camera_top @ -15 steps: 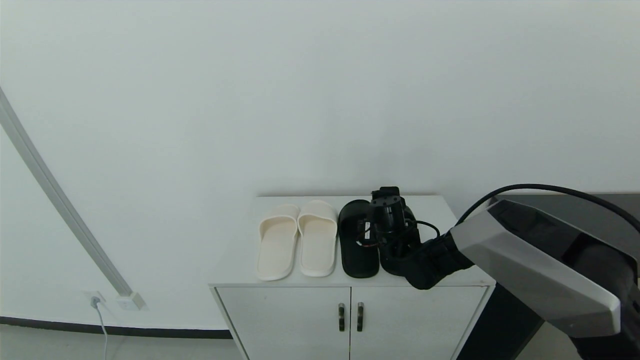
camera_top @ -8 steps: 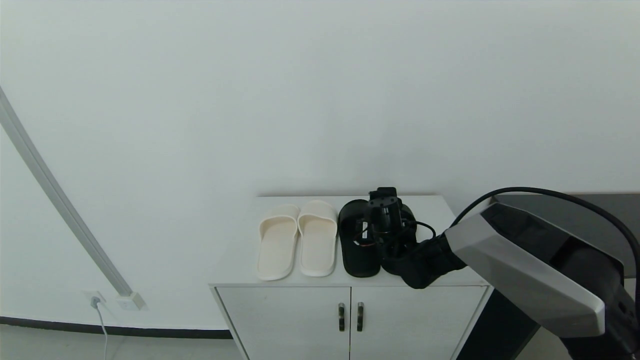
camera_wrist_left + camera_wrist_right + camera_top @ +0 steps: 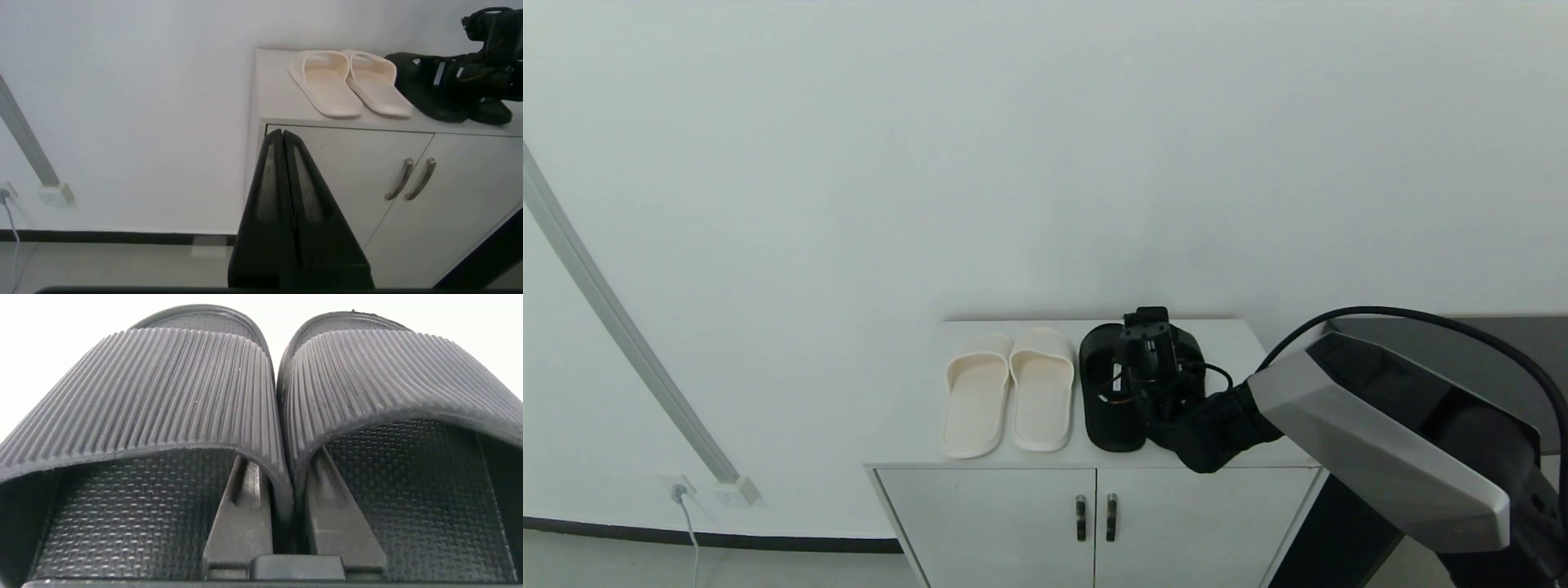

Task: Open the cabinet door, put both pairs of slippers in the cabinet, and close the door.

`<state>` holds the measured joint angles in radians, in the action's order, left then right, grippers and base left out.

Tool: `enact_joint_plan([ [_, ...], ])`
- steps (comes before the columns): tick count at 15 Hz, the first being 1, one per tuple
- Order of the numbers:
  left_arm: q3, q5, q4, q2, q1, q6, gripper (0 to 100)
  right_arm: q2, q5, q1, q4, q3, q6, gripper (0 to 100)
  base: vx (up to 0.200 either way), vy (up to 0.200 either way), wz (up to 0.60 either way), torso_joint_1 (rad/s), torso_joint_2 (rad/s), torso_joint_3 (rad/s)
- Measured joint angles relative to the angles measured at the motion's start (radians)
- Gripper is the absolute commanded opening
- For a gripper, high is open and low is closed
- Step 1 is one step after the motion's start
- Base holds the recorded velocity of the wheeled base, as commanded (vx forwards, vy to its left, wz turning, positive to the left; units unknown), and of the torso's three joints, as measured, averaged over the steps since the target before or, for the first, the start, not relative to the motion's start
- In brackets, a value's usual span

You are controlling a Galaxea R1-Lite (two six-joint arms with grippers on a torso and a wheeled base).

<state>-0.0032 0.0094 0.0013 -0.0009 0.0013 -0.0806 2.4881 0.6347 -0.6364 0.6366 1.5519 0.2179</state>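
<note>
The right gripper (image 3: 290,516) has one finger (image 3: 241,510) inside each of the black slippers (image 3: 1107,400). The slippers' two touching inner walls are pinched between the fingers, so it is closed on the pair. Both fingertips run in under the ribbed straps (image 3: 155,400) and are lost to sight there, so how far they reach cannot be told. The slipper soles lie flat beneath the fingers on the cabinet (image 3: 907,445) top.

From the head, the wrist covers most of the slipper on the right of the fingers. Only a thin strip of its rim shows. The slipper on the other side is plain to see apart from its inner edge. Just beyond it, away from the fingers, sit the cream slippers (image 3: 976,400), side by side and touching, toes toward the wall.

Below the fingers the two doors (image 3: 988,523) are shut, their handles (image 3: 1081,518) close together at the middle seam. What is inside is hidden, and the cabinet's lower part is cut off.

The left gripper (image 3: 283,196) has its fingers pressed flat together with nothing between them. Its tips point at the cabinet's front corner, below the cream slippers and well apart from them. Off to the side of its fingers, low on the wall, are a socket (image 3: 51,194) and a cable (image 3: 11,220), partly cut off.
</note>
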Motion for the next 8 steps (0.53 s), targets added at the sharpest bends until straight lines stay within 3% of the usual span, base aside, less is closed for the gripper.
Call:
enact_joint_plan([
  [5, 0.0, 0.0, -0.001, 0.0, 0.0, 0.001, 0, -0.118, -0.012, -0.008, 0.003, -0.124, -0.021, 0, 0.0, 0.0, 0.0, 0.0, 0.0, 0.0],
  [8, 0.0, 0.0, -0.001, 0.0, 0.0, 0.002, 0, -0.309, -0.134, -0.032, 0.054, -0.369, -0.076, 0, 0.0, 0.0, 0.0, 0.0, 0.0, 0.0],
])
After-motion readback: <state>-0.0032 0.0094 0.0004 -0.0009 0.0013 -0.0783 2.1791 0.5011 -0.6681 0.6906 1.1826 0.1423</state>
